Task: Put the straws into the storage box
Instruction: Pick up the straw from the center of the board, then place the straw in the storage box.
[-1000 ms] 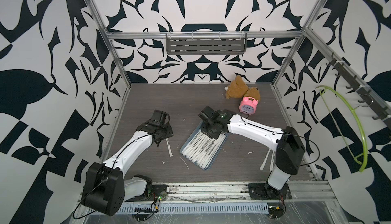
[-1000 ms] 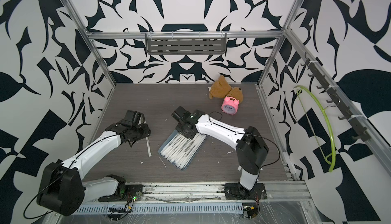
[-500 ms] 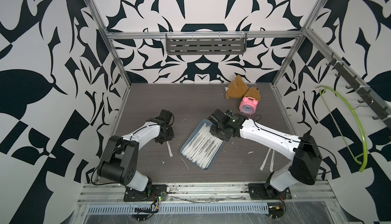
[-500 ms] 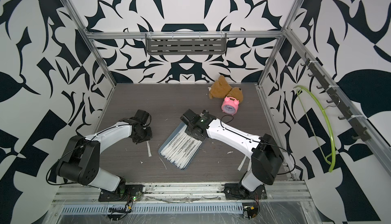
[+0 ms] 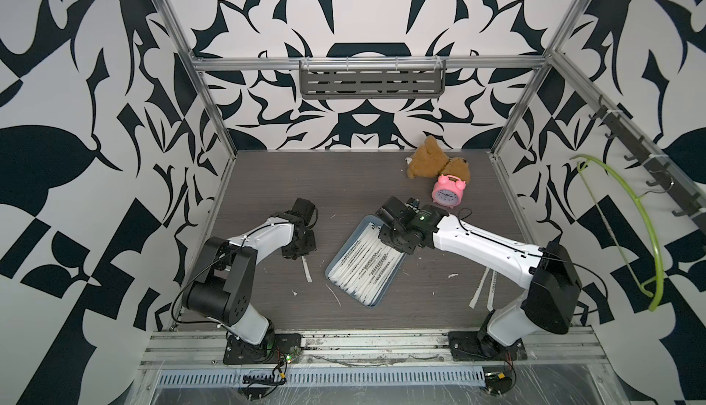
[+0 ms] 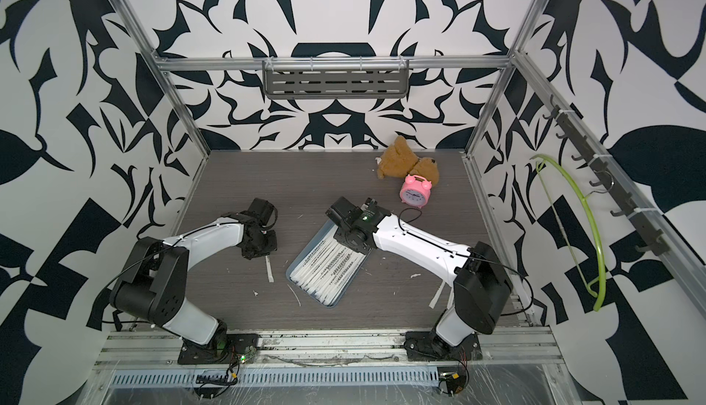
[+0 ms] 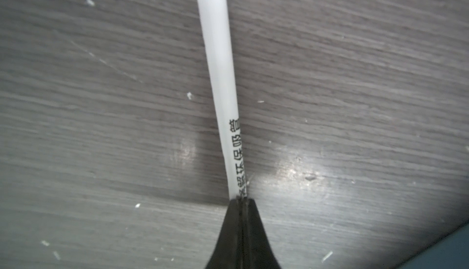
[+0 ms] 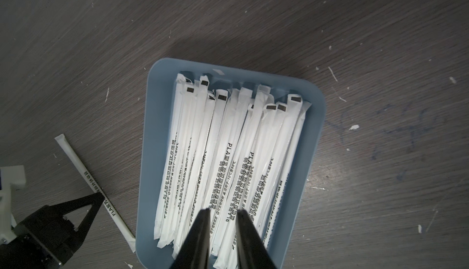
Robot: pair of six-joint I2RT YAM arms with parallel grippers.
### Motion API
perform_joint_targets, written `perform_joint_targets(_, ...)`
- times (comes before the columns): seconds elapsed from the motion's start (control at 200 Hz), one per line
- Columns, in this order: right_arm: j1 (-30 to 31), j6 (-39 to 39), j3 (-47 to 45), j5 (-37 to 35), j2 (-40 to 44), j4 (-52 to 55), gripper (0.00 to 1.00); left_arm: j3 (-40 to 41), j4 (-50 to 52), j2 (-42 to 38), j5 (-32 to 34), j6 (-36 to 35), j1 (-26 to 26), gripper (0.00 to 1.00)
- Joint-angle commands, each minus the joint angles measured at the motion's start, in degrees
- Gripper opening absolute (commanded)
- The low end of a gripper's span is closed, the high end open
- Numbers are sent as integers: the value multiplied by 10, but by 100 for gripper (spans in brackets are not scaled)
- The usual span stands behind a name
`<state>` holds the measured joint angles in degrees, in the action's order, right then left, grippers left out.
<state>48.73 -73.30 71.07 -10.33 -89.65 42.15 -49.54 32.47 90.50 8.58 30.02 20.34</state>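
Observation:
The storage box (image 5: 371, 305) is a shallow blue-grey tray near the table's middle, also seen in the right wrist view (image 8: 149, 153). Several white wrapped straws (image 5: 363, 265) lie side by side in it. My right gripper (image 8: 223, 213) hovers over the box's far end, open, with the straws (image 8: 228, 140) showing through the gap. One loose straw (image 7: 220, 77) lies on the table left of the box. My left gripper (image 7: 242, 200) is shut on the middle of it, low at the table (image 5: 300, 252). Two more straws (image 5: 482, 288) lie by the right arm's base.
A brown teddy bear (image 5: 428, 160) and a pink alarm clock (image 5: 447, 193) sit at the back right. A grey slotted shelf (image 5: 372, 82) hangs on the back wall and a green hanger (image 5: 645, 227) on the right wall. White scraps and a thin bent sliver (image 5: 333, 294) dot the table.
My left gripper has closed on the loose straw after coming down to the table. The right gripper has shifted a little to the right over the box's far end.

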Motion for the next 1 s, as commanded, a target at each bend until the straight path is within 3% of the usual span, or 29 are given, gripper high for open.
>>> perform_joint_targets(0.0,1,-3,-4,-8,7,-5,24,-9,26,-5,3,-13,4,0)
perform_joint_targets(0.23,1,0,-3,-9,2,-7,24,-30,18,-86,-6,-71,4,0)
perform_joint_targets(0.385,1,0,-2,-9,2,-6,24,-26,-17,-137,-56,-112,10,0)
perform_joint_targets(0.51,0,0,-7,-14,9,-2,24,-42,-31,-154,-97,-158,66,0)
perform_joint_targets(0.69,-14,1,-15,-22,24,7,24,-67,-29,-117,-122,-218,177,0)
perform_joint_targets(0.995,-36,3,-30,-35,55,21,24,-127,-12,19,-146,-269,213,0)
